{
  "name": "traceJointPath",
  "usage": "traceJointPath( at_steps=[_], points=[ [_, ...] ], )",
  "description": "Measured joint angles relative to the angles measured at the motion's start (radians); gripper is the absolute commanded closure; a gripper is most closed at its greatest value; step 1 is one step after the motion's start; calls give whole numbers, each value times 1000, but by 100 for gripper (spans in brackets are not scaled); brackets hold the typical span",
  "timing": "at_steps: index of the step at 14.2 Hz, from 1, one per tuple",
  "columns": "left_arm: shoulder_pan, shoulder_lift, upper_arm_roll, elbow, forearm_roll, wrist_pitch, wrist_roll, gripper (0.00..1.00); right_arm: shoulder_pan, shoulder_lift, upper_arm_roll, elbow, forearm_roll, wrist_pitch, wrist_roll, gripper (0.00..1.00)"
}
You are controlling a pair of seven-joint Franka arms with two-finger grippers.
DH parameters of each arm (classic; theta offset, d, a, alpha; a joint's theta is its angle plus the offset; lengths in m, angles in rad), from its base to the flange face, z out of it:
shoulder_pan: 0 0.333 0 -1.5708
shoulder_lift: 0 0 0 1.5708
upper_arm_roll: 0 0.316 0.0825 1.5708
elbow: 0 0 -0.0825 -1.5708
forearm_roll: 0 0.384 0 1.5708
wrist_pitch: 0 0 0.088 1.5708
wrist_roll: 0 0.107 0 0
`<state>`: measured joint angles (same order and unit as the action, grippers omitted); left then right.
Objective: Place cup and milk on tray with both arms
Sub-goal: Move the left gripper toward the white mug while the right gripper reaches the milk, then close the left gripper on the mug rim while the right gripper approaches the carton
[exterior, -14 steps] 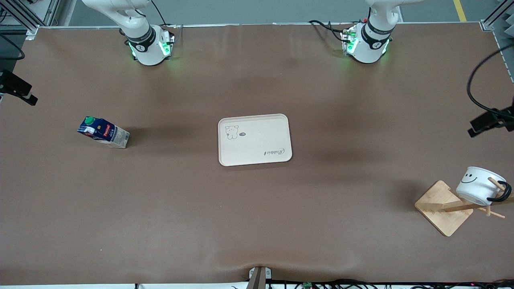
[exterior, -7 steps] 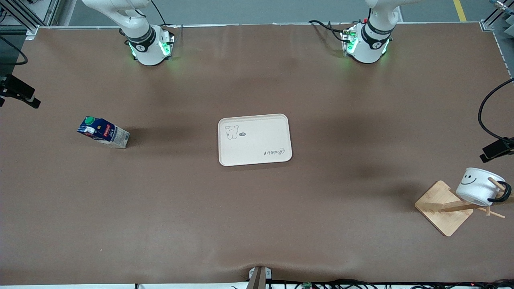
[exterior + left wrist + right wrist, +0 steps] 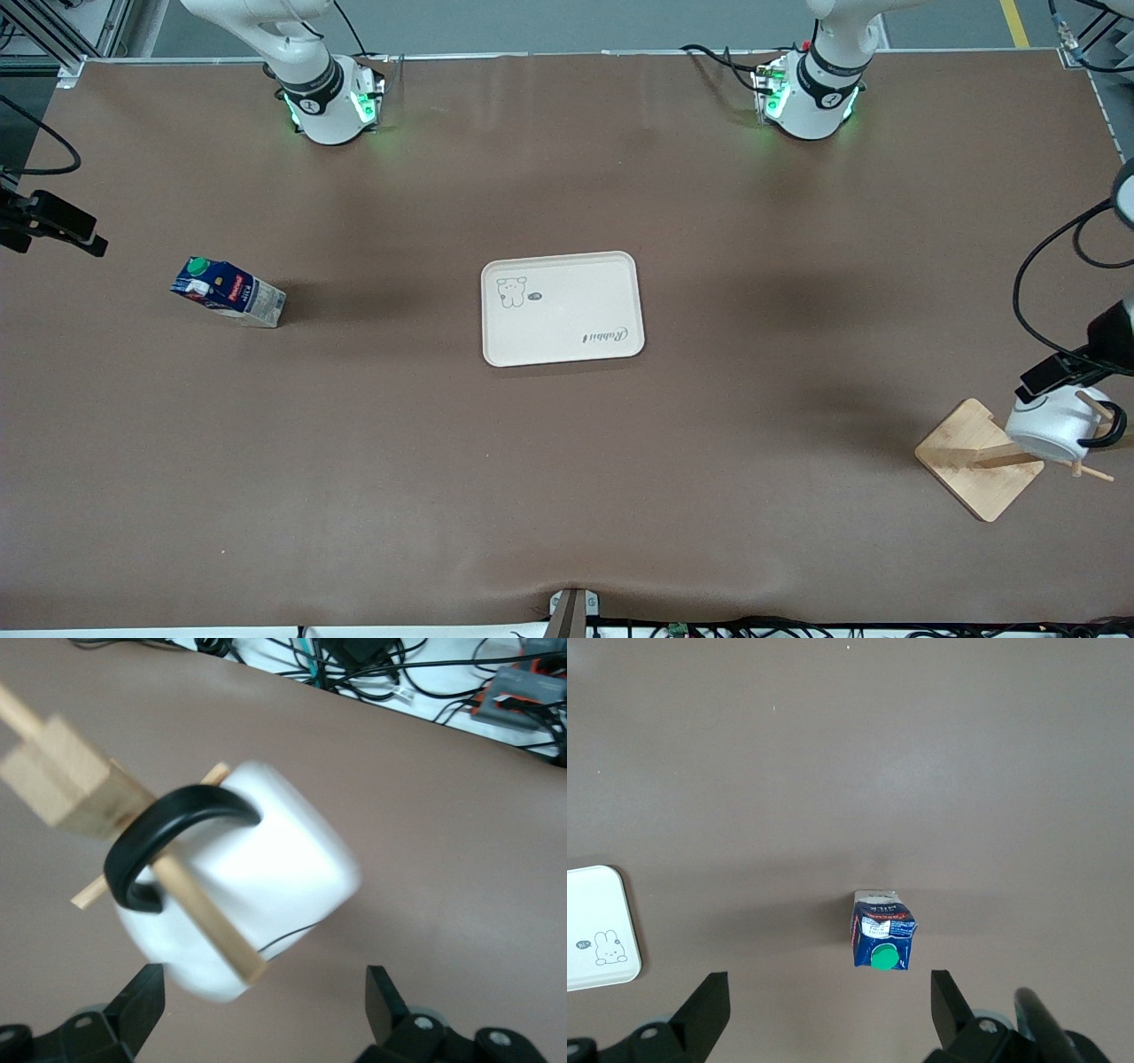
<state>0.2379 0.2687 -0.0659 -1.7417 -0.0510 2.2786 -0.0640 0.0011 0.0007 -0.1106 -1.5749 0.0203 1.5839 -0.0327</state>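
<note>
**Both arms positioned over their targets; nothing gripped yet**

The table (image 3: 567, 496) is covered with a brown mat, and the three task items are laid out well apart on it. The tray (image 3: 562, 307) lies flat at the middle of the table, between the two arm bases, so that it can be reached from either end. It is bare; neither item is set on it yet.

The wooden rack (image 3: 978, 457) stands toward the left arm's end of the table, nearer to the front camera than the tray. The cup (image 3: 1050, 428) is hung on it by its black handle (image 3: 155, 843), through which a peg (image 3: 205, 923) is passed. The cup is therefore carried clear of the table and tilted, and is judged to need lifting off along the peg before it can be carried.

The milk (image 3: 228, 291) stands upright on the mat toward the right arm's end, well apart from the tray, with its green cap (image 3: 884, 956) uppermost.

The left arm is reached out over the rack. The left gripper (image 3: 266, 1010) is held just above the cup, with its fingers spread wide to either side of the cup's white body; nothing is clamped.

The right arm is extended above its end of the table. The right gripper (image 3: 830, 1014) is held high over the milk, pointing straight down, with its fingers fully apart and empty. A descent is judged necessary before the carton can be grasped.
</note>
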Motion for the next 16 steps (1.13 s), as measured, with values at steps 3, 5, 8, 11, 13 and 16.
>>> traceJointPath(
  at_steps=[3,5,8,11,13,16],
  points=[
    [13,-1,0,-28,-4,39,2,0,-1,47,0,-12,0,-4,0,0],
    [13,-1,-3,-29,-4,40,2,0,-4,96,-1,-11,0,15,0,0],
    [12,-1,-8,-34,-4,41,2,0,-5,114,-2,-5,0,18,0,0],
    [12,-5,-14,-64,-5,44,2,0,-6,121,-2,-5,0,12,0,0],
    [14,-7,-14,-75,-5,51,2,4,-6,158,-1,-8,1,7,0,0],
    [15,-6,-14,-83,-5,104,5,21,-6,208,-1,-6,1,13,0,0]
  ],
)
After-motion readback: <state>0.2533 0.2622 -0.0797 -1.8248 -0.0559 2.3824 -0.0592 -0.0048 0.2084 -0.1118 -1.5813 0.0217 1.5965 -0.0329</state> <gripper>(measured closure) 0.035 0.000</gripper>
